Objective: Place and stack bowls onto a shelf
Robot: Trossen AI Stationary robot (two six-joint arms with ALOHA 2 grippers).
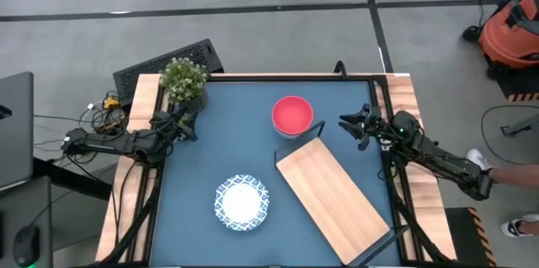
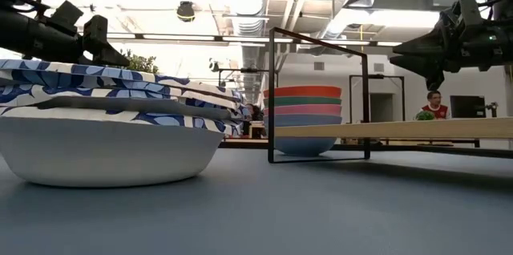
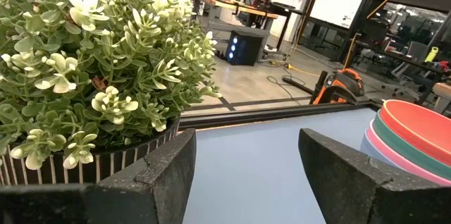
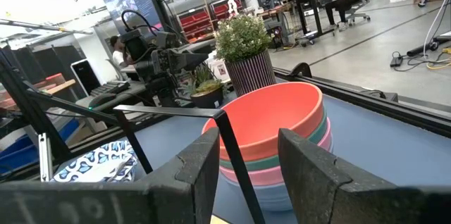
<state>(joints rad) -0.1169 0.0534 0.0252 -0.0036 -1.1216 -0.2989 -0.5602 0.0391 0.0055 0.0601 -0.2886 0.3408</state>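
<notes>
Closest to the front edge of the blue desk [image 1: 194, 167] sits a stack of shallow blue-and-white patterned bowls [image 1: 242, 202], nested one inside another and left of centre. Just to their right the light-wood shelf [image 1: 333, 194] lies slantwise across the desk, its thin black wire frame [image 1: 300, 145] at the far end; nothing rests on the board.

Further back, just beyond that wire frame, stands a stack of plain bowls [image 1: 292, 115]: red on top, then green, pink and pale blue beneath. From desk height the stack shows through the frame, resting on the desk rather than on the board.

The left tool [image 1: 183, 122] hangs over the desk's left side, near the far corner, its two fingers spread wide and holding nothing. A potted green plant [image 1: 184, 80] stands just beyond it in that corner. The right tool [image 1: 349, 122] hovers above the desk at the right edge, pointing toward the red-topped stack and well clear of it; its fingers are parted with nothing between them.

Beyond the desk the room opens out, and a person in red [image 2: 434, 106] sits far back
</notes>
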